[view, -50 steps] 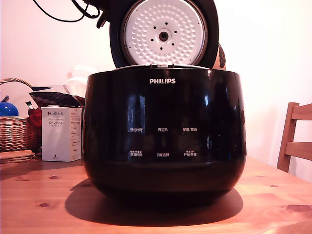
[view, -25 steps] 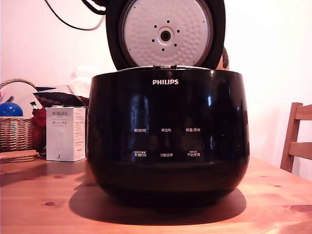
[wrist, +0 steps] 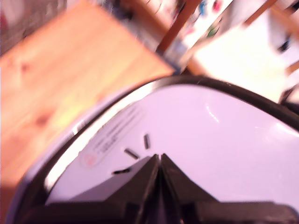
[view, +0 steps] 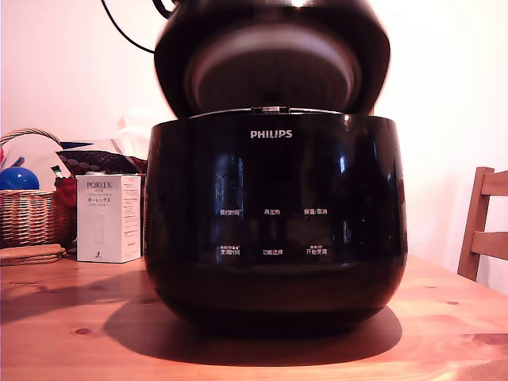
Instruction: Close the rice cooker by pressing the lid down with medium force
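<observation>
Wrist view showed my end effector (wrist: 159, 161) closed, tips against the lid (wrist: 210, 140), which hung half lowered and blurred above the rice cooker (view: 274, 214) on the table (view: 63, 333), not yet latched.

Lid (view: 270, 67): motion-blurred, top cropped; you can't read its inner plate. Wrist view smeared; gripper (wrist: 159, 161) jaws seemingly together.

A knotty pine table (view: 71, 333) stands before a pale wall (view: 55, 71), brightly lit; a wooden chair (view: 484, 230) sits at the exterior view's right, a wicker basket (view: 28, 214) at its left.
</observation>
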Controlling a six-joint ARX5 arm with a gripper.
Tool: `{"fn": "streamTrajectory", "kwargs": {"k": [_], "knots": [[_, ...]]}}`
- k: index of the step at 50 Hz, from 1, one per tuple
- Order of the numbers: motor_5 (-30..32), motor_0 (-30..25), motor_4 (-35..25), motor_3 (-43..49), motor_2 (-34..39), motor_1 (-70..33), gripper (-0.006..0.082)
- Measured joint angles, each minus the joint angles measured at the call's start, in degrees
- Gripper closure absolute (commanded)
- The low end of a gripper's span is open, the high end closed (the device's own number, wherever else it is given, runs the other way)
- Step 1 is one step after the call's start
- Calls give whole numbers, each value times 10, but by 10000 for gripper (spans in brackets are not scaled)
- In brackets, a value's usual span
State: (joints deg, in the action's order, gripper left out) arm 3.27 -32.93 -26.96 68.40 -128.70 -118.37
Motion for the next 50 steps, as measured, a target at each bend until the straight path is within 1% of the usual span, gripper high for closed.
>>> {"fn": "streamTrajectory", "kwargs": {"k": [17, 22, 27, 38, 42, 50], "knots": [[0, -27, 78, 6, 0, 7, 788], [0, -27, 97, -4, 20, 32, 788], [0, -26, 102, -39, 76, 83, 788], [-21, -26, 115, -133, 241, 216, 788], [-31, -26, 122, -165, 288, 246, 788], [-52, -27, 156, -220, 372, 296, 788]]}}
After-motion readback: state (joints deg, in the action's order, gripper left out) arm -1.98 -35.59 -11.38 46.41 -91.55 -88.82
